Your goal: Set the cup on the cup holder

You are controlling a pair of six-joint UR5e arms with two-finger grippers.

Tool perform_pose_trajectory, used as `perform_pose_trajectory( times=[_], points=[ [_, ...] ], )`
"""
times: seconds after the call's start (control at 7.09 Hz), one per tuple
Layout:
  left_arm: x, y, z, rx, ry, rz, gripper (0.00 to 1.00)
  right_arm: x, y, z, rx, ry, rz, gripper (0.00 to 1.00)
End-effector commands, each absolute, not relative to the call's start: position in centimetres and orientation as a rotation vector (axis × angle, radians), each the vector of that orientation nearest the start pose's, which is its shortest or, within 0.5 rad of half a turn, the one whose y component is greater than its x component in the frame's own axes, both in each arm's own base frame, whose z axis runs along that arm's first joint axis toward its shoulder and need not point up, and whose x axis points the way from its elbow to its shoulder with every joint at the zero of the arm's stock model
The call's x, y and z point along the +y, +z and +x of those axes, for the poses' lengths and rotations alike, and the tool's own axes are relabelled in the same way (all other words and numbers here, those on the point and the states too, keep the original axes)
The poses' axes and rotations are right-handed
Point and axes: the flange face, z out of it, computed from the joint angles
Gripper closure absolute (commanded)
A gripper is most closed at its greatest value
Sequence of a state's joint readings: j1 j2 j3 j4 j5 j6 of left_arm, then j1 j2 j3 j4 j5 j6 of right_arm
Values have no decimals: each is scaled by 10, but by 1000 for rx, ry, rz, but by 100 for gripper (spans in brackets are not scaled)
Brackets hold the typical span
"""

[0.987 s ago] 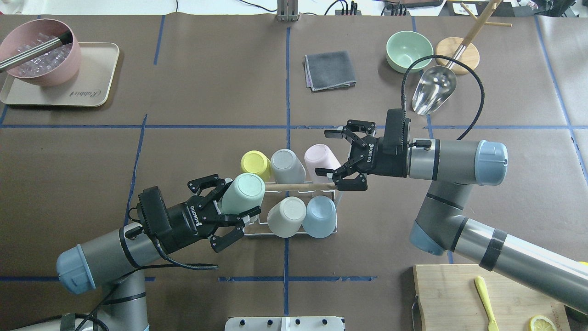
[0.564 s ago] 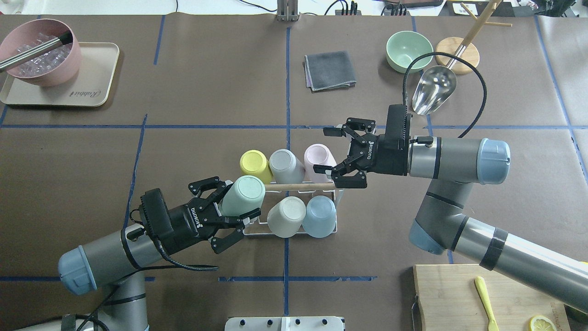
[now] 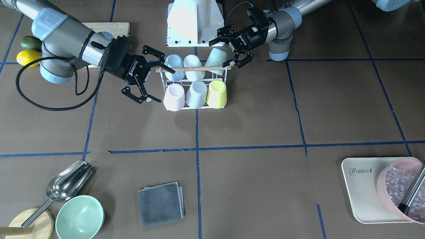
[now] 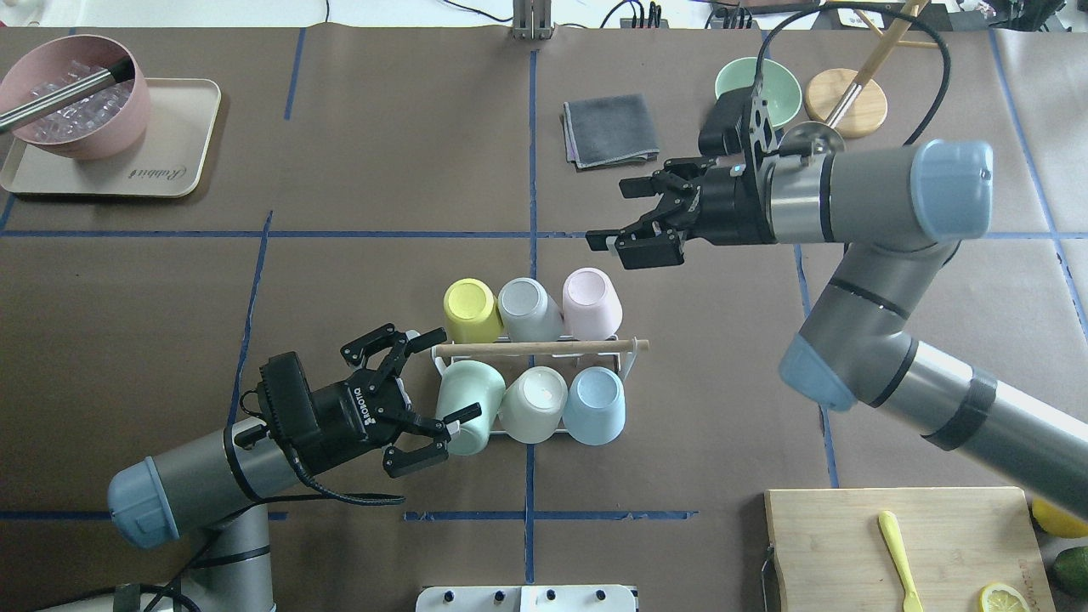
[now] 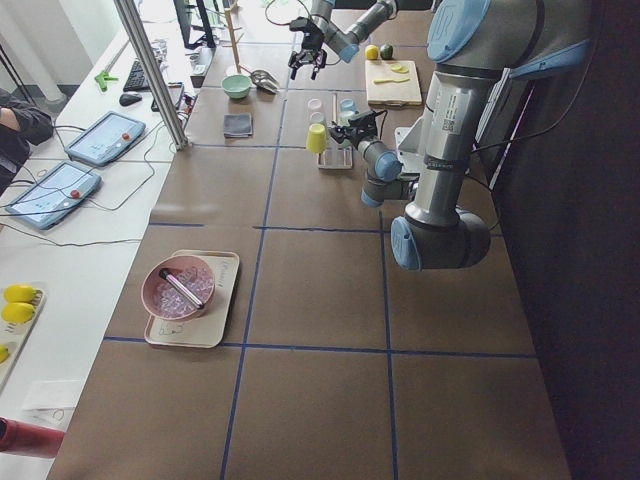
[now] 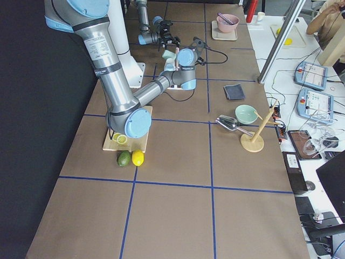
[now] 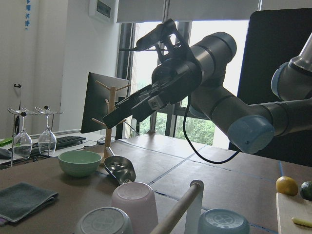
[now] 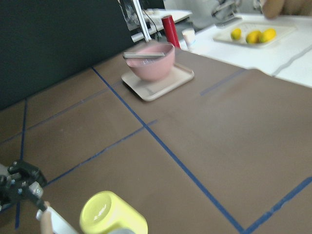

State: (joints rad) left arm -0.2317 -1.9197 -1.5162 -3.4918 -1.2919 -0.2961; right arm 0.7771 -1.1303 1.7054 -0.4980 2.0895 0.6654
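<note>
- The cup holder (image 4: 552, 347) is standing at the table's middle in the overhead view. Its long axis is running from 9 to 3 o'clock.
- The right gripper (image 4: 610, 215) is hanging raised at 1 o'clock from the holder, well apart from it. Its jaws are spread wide and are gripping nothing.
- The left gripper (image 4: 455, 374) is reaching in from 8 o'clock at the holder's 9 o'clock end. Its jaws are gaping wide around the mint cup (image 4: 466, 395), and the finger (image 4: 459, 416) on the 6 o'clock side is lying against or just beside the cup's wall.
- The mint cup is sitting on the holder, mouth down and base up. It is filling the 9 o'clock place of the near row, beside the white cup (image 4: 533, 404) and the blue cup (image 4: 592, 404).
- The yellow cup (image 4: 470, 308), the grey cup (image 4: 527, 306) and the pink cup (image 4: 588, 302) are standing inverted along the 12 o'clock row.
</note>
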Motion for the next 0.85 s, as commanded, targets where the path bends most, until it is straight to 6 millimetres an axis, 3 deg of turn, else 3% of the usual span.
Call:
perform_pose_trajectory(
  times=[0.0,0.14,0.28,0.42,0.56,0.71],
  points=[
    [-279,305,478,1496,278,1635,0,-515,220,-252,-1214,-379,585,0],
    [-279,290,464,1483,280,1697,0,-522,285,-210,-1149,-274,509,0],
    [-277,282,450,1483,273,1725,0,-513,385,-166,-1051,-131,385,0],
    [-280,275,438,1483,260,1738,0,-520,454,-113,-942,51,233,0],
    [-300,264,418,1415,253,1752,0,-523,473,-72,-873,190,117,0],
    [-317,249,396,1335,262,1741,0,-518,486,-47,-829,270,36,0]
  ],
)
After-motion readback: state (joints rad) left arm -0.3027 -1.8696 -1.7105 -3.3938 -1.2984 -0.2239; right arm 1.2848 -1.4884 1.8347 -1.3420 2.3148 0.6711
